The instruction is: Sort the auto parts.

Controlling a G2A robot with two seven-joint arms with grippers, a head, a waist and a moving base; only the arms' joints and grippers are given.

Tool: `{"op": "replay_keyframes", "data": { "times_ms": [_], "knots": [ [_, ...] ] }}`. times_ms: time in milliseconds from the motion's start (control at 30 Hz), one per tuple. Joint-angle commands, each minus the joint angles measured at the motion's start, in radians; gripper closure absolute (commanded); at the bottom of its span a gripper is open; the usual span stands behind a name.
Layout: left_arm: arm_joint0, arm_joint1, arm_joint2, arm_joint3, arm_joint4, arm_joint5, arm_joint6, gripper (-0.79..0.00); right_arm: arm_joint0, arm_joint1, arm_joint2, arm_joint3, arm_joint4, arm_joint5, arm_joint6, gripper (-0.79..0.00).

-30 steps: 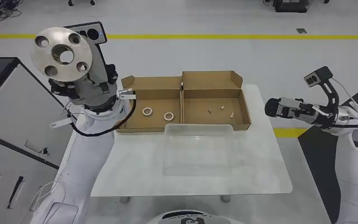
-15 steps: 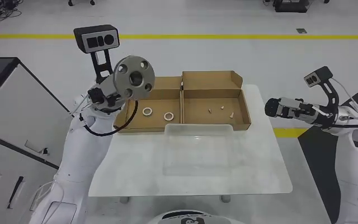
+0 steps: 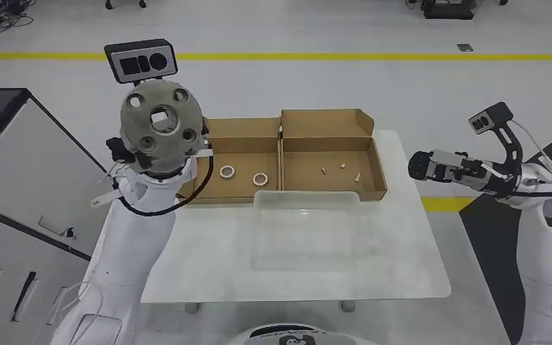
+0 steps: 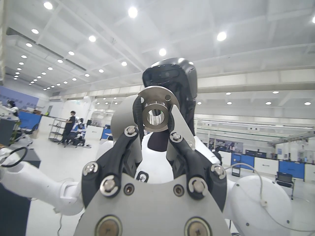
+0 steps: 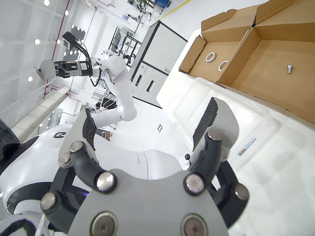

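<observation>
My left gripper (image 4: 153,121) is shut on the hub of a round metal flange (image 4: 155,117), a disc with several holes. It is held high up, facing the robot's head. From above, the flange (image 3: 161,121) hangs over the table's left end, beside the left cardboard box (image 3: 244,131). That box holds two white rings (image 3: 228,172) (image 3: 260,179). The right cardboard box (image 3: 366,138) holds three small bolts (image 3: 343,166). My right gripper (image 5: 149,109) is open with nothing in it, off the table's right edge (image 3: 420,165).
A clear plastic bin (image 3: 306,228) stands on the white table (image 3: 207,259) in front of the two boxes. A grey cabinet (image 3: 39,172) stands left of the table. The right wrist view shows the rings (image 5: 211,56), one bolt (image 5: 289,69) and the bin (image 5: 246,116).
The left arm has swung the flange from the far left toward the left box and a little back, turning its face. The right arm has not moved.
</observation>
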Motion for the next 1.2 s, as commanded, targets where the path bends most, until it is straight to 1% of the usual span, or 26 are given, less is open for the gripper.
{"op": "replay_keyframes", "data": {
  "times_ms": [0, 200, 767, 900, 1000, 1067, 1167],
  "knots": [
    [-0.001, -0.004, 0.001, 0.003, -0.03, 0.001, -0.014, 0.0, 0.0, 0.0, 0.0, 0.0, 0.0, 0.0, 0.0, -0.785],
    [-0.005, -0.009, -0.006, 0.008, -0.023, 0.024, -0.051, 0.0, 0.0, 0.0, 0.0, 0.0, 0.0, 0.0, 0.0, -0.785],
    [-0.005, -0.009, -0.006, 0.008, -0.023, 0.024, -0.051, 0.0, 0.0, 0.0, 0.0, 0.0, 0.0, 0.0, 0.0, -0.785],
    [0.012, -0.005, -0.028, 0.004, 0.1, 0.065, -0.016, 0.0, 0.0, 0.0, 0.0, 0.0, 0.0, 0.0, 0.0, -0.785],
    [0.018, 0.003, -0.056, 0.021, 0.26, 0.097, -0.021, 0.0, 0.0, 0.0, 0.0, 0.0, 0.0, 0.0, 0.0, -0.785],
    [0.019, 0.011, -0.084, 0.028, 0.411, 0.117, -0.023, 0.0, 0.0, 0.0, 0.0, 0.0, 0.0, 0.0, 0.0, -0.785],
    [0.026, 0.02, -0.109, 0.031, 0.558, 0.15, -0.007, 0.0, 0.0, 0.0, 0.0, 0.0, 0.0, 0.0, 0.0, -0.785]
  ]
}}
